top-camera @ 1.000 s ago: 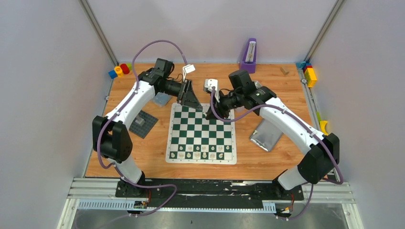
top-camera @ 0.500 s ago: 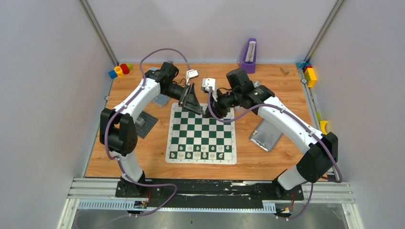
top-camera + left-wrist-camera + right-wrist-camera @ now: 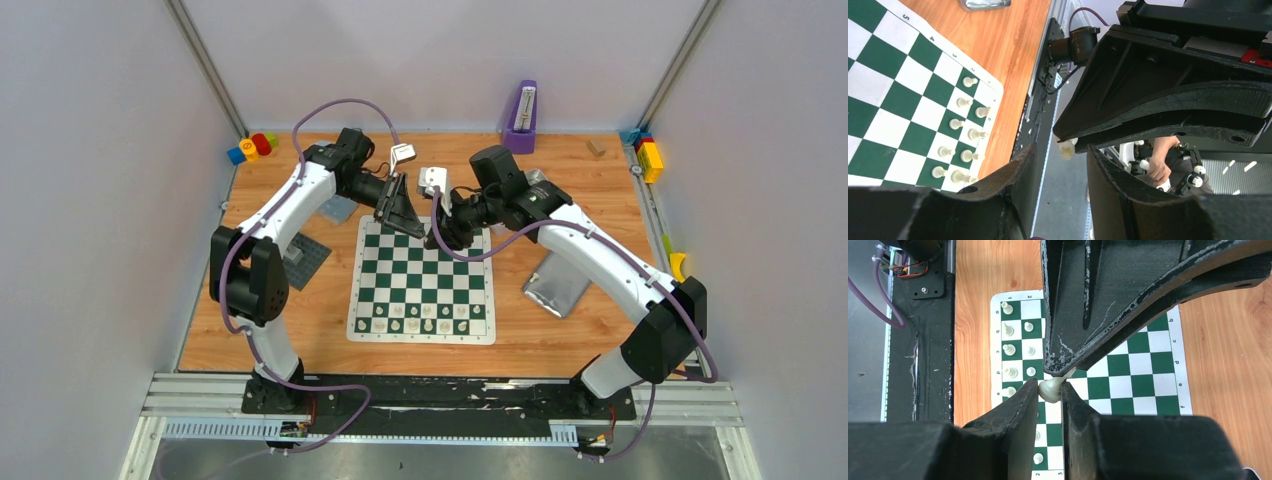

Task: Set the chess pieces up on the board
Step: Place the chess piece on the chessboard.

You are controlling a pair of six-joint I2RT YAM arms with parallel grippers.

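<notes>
The green and white board (image 3: 425, 275) lies mid-table, with several cream chess pieces (image 3: 420, 318) in its two near rows. Both grippers meet above its far edge. My right gripper (image 3: 437, 238) is shut on one cream chess piece (image 3: 1049, 390), seen between its fingertips (image 3: 1032, 390) in the right wrist view. My left gripper (image 3: 410, 222) is open. In the left wrist view the held piece (image 3: 1066, 150) hangs just beyond the gap of the left gripper (image 3: 1060, 160), at the tip of the right gripper (image 3: 1063, 135). The standing pieces also show in the left wrist view (image 3: 965, 125) and the right wrist view (image 3: 1008, 347).
A dark grey plate with a post (image 3: 297, 258) lies left of the board and a silver pouch (image 3: 556, 283) lies right of it. A purple object (image 3: 521, 115) stands at the back. Coloured blocks sit in the back left (image 3: 252, 147) and back right (image 3: 648, 155) corners.
The left arm's elbow has swung in and its gripper has turned toward the right one. The right gripper has barely moved.
</notes>
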